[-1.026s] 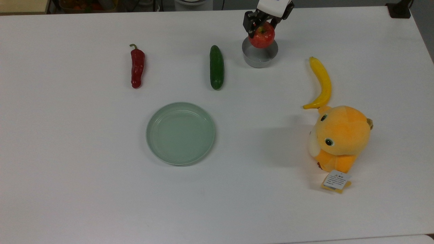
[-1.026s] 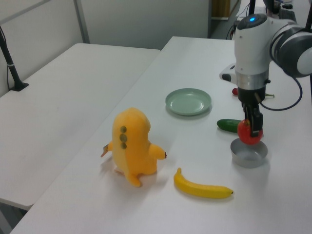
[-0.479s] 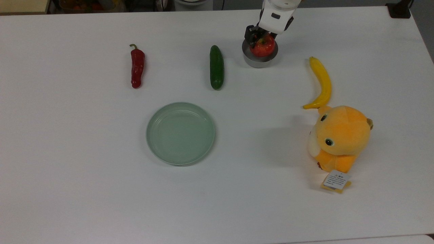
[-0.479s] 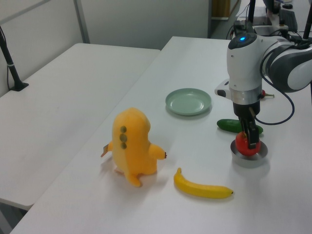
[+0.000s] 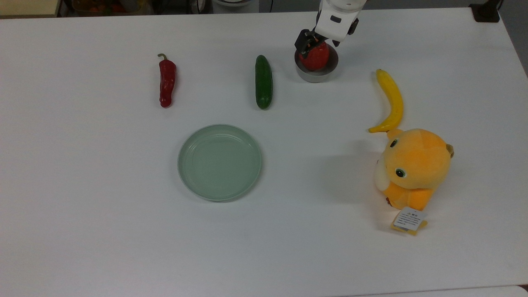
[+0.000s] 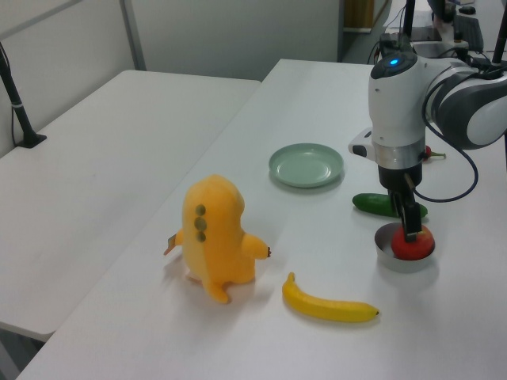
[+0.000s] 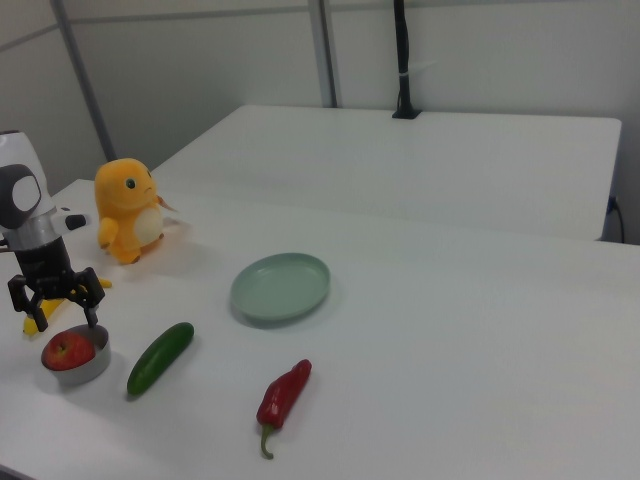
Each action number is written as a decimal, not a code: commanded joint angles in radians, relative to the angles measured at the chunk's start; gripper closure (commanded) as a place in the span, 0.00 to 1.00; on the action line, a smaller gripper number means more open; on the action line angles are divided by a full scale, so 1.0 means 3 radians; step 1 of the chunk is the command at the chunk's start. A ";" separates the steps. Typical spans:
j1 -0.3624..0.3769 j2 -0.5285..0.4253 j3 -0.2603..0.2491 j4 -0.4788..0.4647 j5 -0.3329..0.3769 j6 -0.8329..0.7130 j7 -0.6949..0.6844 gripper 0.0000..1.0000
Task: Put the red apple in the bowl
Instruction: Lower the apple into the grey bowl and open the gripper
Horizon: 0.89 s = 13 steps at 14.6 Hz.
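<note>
White and wide, the counter [image 5: 103, 231] carries everything. The red apple [image 7: 68, 350] sits inside the bowl [image 7: 88, 370], a small grey round one, and its top rises above the rim. In the right view the apple shows plainly in the bowl, with the claw [image 7: 56, 303] just above it, black fingers spread apart and holding nothing. In the left view one finger [image 6: 411, 223] hangs down in front of the apple's top; whether it touches cannot be told. In the top view the white arm [image 5: 336, 14] comes in from the top edge and covers part of the apple.

Just to the top view's left of the bowl lies a dark green cucumber [image 5: 263, 81], lengthwise toward the camera. Further to the top view's left lies a long red chili pepper [image 5: 167, 81], stem pointing away. A shallow pale green plate [image 5: 220, 162] sits nearer the middle of the counter, apart from both. To the top view's right of the bowl a yellow banana [image 5: 390, 101] curves down to an orange plush toy [image 5: 413, 167], its lower tip near the toy's arm. A paper tag [image 5: 409, 220] hangs at the toy's arm.
</note>
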 commanded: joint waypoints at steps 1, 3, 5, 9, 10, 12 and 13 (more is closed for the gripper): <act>-0.0039 -0.0022 0.0029 0.0034 -0.0040 0.0008 0.0015 0.00; -0.0064 -0.0047 0.0029 0.0091 -0.0035 -0.0017 0.0020 0.00; -0.0125 -0.0057 0.0029 0.0203 -0.0030 -0.0109 0.0030 0.00; -0.0248 -0.0068 -0.0067 0.0407 -0.0025 -0.0150 0.0041 0.00; -0.0269 -0.0078 -0.0189 0.0494 -0.0019 -0.0145 0.0066 0.00; -0.0345 -0.0149 -0.0369 0.0602 0.0001 -0.0145 0.0092 0.00; -0.0391 -0.0155 -0.0435 0.0663 0.0011 -0.0140 0.0097 0.00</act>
